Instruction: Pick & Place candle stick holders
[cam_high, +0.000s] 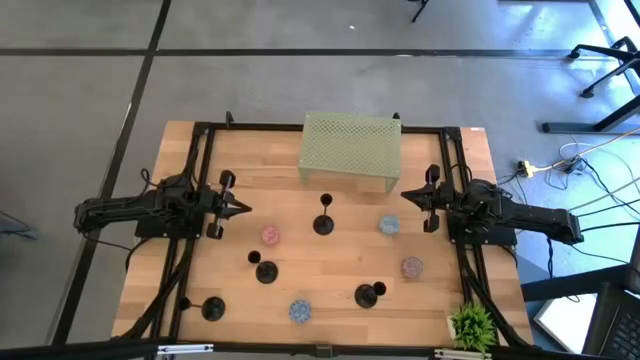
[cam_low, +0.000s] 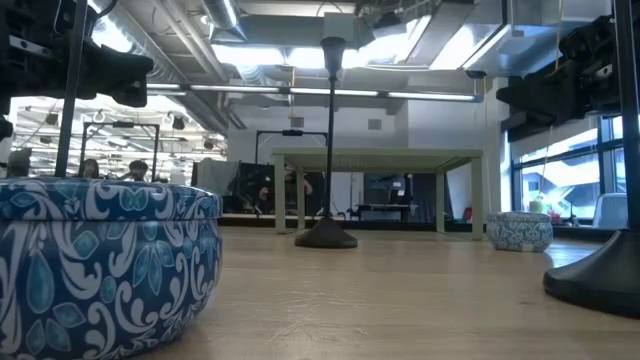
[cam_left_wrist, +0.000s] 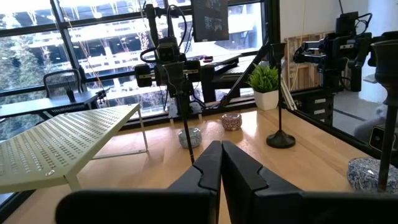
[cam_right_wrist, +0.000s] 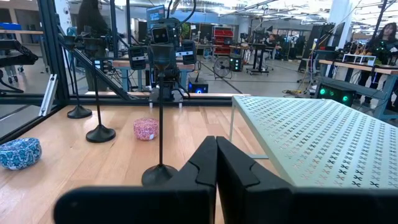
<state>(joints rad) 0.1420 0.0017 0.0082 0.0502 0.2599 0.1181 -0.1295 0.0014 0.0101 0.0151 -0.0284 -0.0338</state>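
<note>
Left gripper (cam_high: 240, 209) hovers at the left edge of the table with its two fingers pressed together on nothing, as its wrist view shows; the right gripper (cam_high: 407, 195) mirrors it at the right edge, likewise closed and empty. Between them the candle stick holders stand scattered on the wooden table (cam_high: 440, 310), none yet taken. Counting from left to right in the high view there are four: the front-left holder (cam_high: 211, 308) near the front corner, the left-centre holder (cam_high: 265, 270), the middle holder (cam_high: 324, 222) just before the green mesh shelf (cam_high: 350, 150), and the front-right holder (cam_high: 369, 294). Four small round patterned tins lie among them too: a pink tin (cam_high: 270, 235), a blue tin (cam_high: 300, 311) at the front, a pale blue tin (cam_high: 389, 226) and a mauve tin (cam_high: 412, 267); a little potted plant (cam_high: 471, 326) sits at the front right corner. The likely trouble is the holders' build: a thin tall stem on a flat base should tip if a finger nudges it sideways instead of closing squarely round it, and the fingers must part first. The tins stand near several holders, so a low sweep could shove one into a base. The middle holder stands near the shelf, so a careless approach might catch that.
</note>
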